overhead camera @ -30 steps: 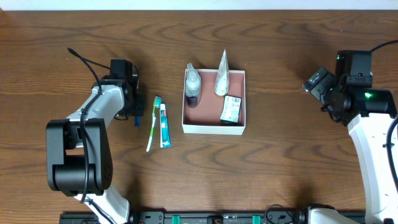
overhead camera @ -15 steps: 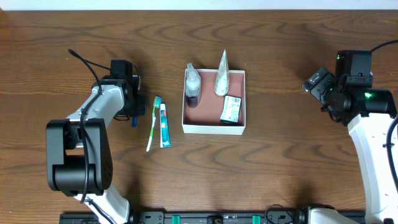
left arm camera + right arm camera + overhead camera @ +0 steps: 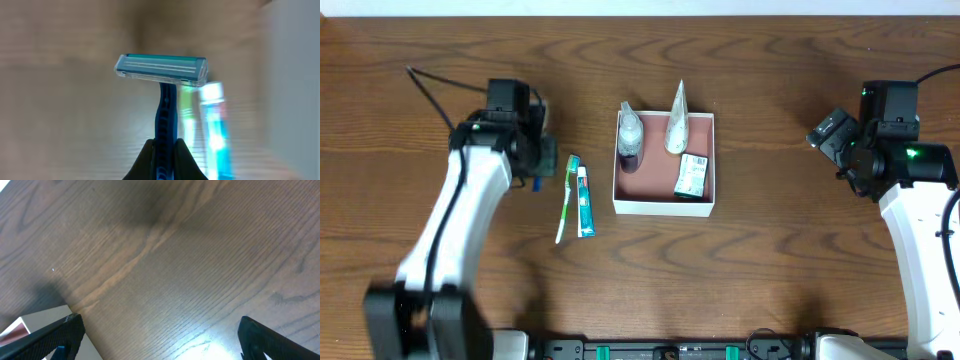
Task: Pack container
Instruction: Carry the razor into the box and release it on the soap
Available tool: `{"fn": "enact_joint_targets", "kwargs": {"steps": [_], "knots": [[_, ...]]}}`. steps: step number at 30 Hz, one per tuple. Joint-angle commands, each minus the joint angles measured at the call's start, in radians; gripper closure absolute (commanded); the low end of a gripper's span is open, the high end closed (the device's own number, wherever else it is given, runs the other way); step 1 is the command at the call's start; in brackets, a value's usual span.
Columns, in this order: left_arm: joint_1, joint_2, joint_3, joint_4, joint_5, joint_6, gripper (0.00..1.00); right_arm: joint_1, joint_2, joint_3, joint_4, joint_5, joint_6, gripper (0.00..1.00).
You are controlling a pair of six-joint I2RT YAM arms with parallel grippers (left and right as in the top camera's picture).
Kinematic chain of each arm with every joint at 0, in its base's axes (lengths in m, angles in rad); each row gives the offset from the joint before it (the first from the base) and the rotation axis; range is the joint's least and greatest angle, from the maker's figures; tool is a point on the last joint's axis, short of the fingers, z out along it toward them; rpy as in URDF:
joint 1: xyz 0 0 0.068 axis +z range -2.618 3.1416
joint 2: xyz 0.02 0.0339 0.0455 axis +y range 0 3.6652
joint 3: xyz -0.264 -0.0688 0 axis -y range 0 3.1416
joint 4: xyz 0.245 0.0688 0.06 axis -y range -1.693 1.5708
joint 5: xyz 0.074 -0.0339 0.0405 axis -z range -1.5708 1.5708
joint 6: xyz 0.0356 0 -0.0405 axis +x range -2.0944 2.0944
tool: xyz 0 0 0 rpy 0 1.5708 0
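The container [image 3: 664, 206] is a shallow white box with a pinkish floor at the table's middle. In it lie a small bottle [image 3: 631, 136], a silver tube [image 3: 676, 122] and a green-and-white packet [image 3: 691, 176]. My left gripper [image 3: 537, 170] is left of it, shut on a blue razor [image 3: 165, 100] with its head [image 3: 162, 68] pointing away; the left wrist view is blurred. A green toothbrush [image 3: 567, 198] and a toothpaste tube [image 3: 584, 201] lie between the gripper and the box. My right gripper [image 3: 832, 138] is open and empty at the far right, over bare wood [image 3: 165, 280].
A corner of the white box [image 3: 35, 317] shows at the lower left of the right wrist view. The brown wooden table [image 3: 780, 250] runs all round the box. The left arm's cable [image 3: 430, 85] loops over the table's far left.
My left arm has lifted and swung, with the razor in its gripper. The right arm, the box and the things in it have not moved.
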Motion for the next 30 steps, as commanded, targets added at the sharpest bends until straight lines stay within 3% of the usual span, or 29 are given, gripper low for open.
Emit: {"fn": "enact_joint_targets", "kwargs": {"steps": [1, 7, 12, 17, 26, 28, 30], "knots": [[-0.096, -0.089, 0.011, -0.025, 0.053, 0.045, 0.94, -0.005, 0.003, 0.008, -0.001, 0.004, -0.013, 0.01], [-0.320, -0.148, 0.011, -0.043, 0.053, 0.177, 0.94, -0.005, 0.003, 0.008, -0.001, 0.004, -0.013, 0.01], [-0.493, -0.129, 0.001, -0.015, 0.053, 0.434, 0.94, -0.005, 0.003, 0.008, -0.001, 0.004, -0.013, 0.01], [-0.563, -0.051, -0.004, 0.069, 0.051, 0.663, 0.94, -0.005, 0.003, 0.008, -0.001, 0.004, -0.013, 0.01], [-0.551, 0.158, -0.004, 0.249, 0.033, 0.678, 0.91, -0.005, 0.003, 0.008, -0.001, 0.004, -0.013, 0.01], [-0.552, 0.170, -0.004, 0.248, 0.033, 0.670, 0.76, -0.005, 0.003, 0.008, -0.001, 0.004, -0.013, 0.01], [-0.552, 0.159, -0.002, 0.243, 0.032, 0.630, 0.68, -0.005, 0.003, 0.008, -0.001, 0.004, -0.013, 0.01]]}}
